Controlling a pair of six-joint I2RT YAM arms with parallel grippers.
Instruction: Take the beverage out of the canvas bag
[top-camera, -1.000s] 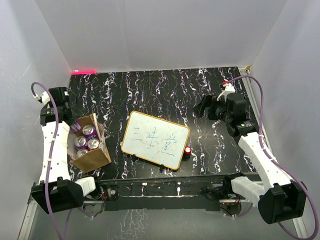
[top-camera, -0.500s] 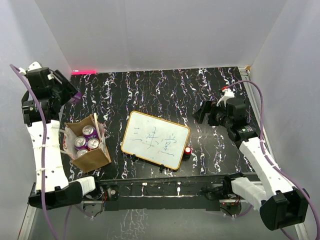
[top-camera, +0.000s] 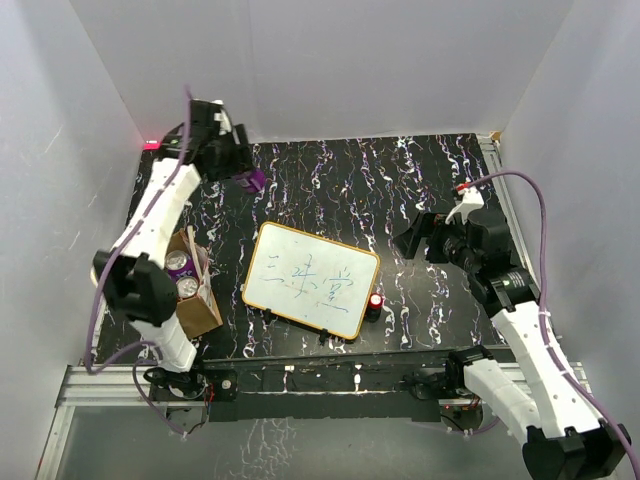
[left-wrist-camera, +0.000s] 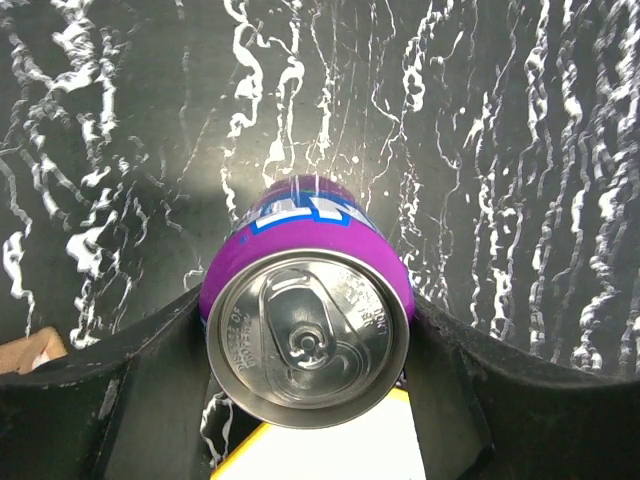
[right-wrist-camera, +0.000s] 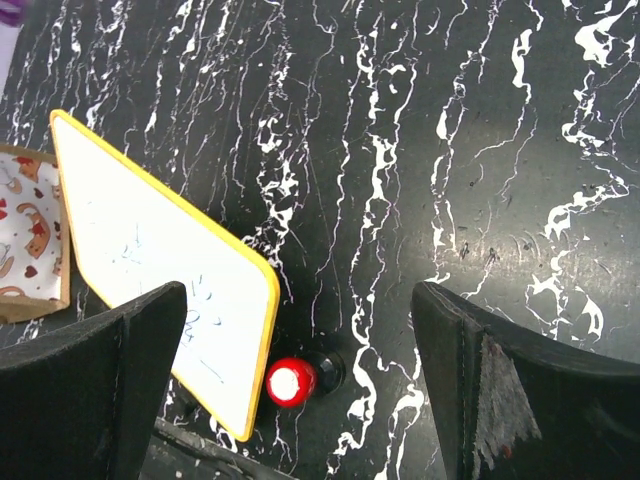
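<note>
The can (top-camera: 253, 181) is hard, smooth metal, so it may slip. Its tab looks shut, so it is likely full and a bit heavy. The best place to hold it is by its round sides, gently. It is purple with a shiny silver top. The left gripper (left-wrist-camera: 308, 380) pinches its sides over the far left of the table (top-camera: 330, 190), well away from the bag (top-camera: 197, 316) at the near left. The right gripper (top-camera: 412, 236) is spread wide and holds nothing.
</note>
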